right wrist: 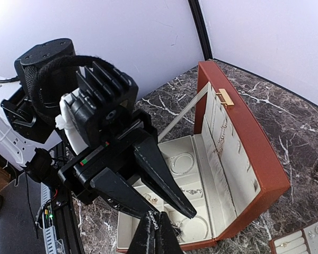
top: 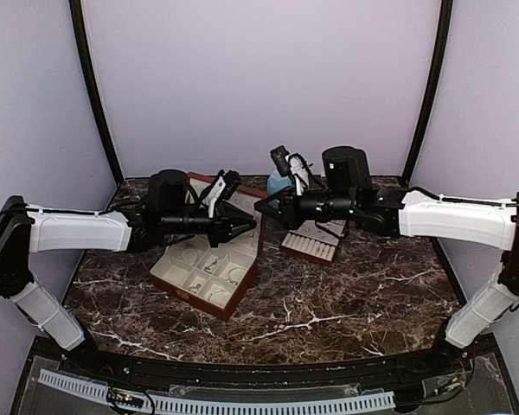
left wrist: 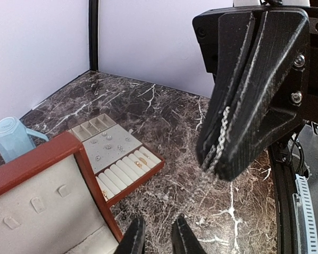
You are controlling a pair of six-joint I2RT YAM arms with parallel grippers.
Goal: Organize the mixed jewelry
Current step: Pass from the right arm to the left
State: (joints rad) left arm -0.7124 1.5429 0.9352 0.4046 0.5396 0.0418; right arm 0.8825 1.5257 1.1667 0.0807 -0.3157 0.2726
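- Your chain (left wrist: 218, 138) hangs in mid-air above the table (left wrist: 164, 116), pinched between the closed fingers of your right gripper (left wrist: 217, 168). Its lower end is blurred.
- Your left gripper (left wrist: 158, 239) sits at 6 o'clock of the chain with its fingers narrowly apart. You cannot tell whether they touch it.
- A hoop (right wrist: 183, 163) lies in the open box (right wrist: 254, 153), at 8 o'clock of the grippers seen from above.
- Studs (left wrist: 107, 145) sit on the tray (left wrist: 139, 180) at 4 o'clock, and the mug (left wrist: 13, 138) is at 1 o'clock.

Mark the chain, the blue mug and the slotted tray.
chain (left wrist: 221, 132), left wrist view, on its upper links.
blue mug (left wrist: 10, 140), left wrist view, on its side wall.
slotted tray (left wrist: 143, 178), left wrist view, on its brown rim.
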